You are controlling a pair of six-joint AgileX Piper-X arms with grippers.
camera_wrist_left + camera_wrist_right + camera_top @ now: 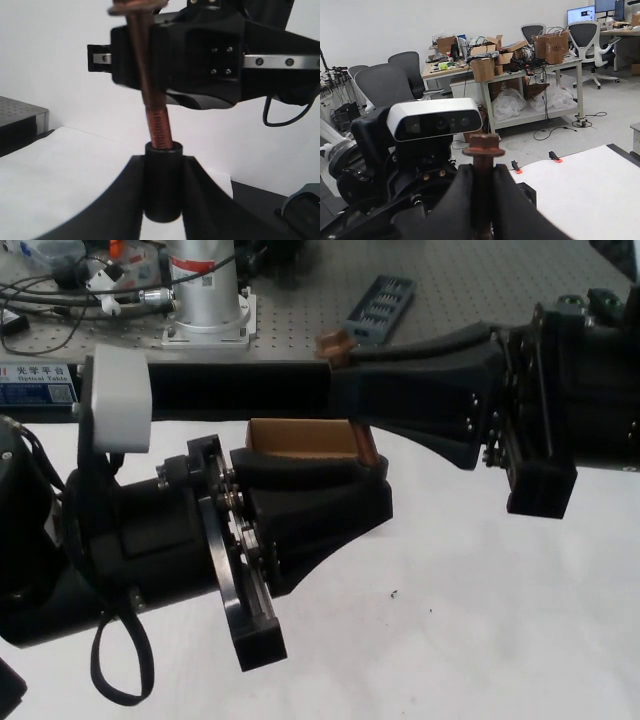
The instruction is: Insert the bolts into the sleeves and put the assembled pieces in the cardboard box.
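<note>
Sideways above the worktop, the right gripper pinches the bolt, its tip inside the sleeve clamped by the left gripper.

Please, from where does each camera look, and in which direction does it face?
High view: behind both arms, looking forward and down; shows left gripper and right gripper close together near the cardboard box.
Left wrist view: on the left arm, looking past its own fingers and the sleeve at the right gripper.
Right wrist view: on the right arm, looking past its own fingers at the left arm and an office.
Shared: both wrist views show the bolt.
</note>
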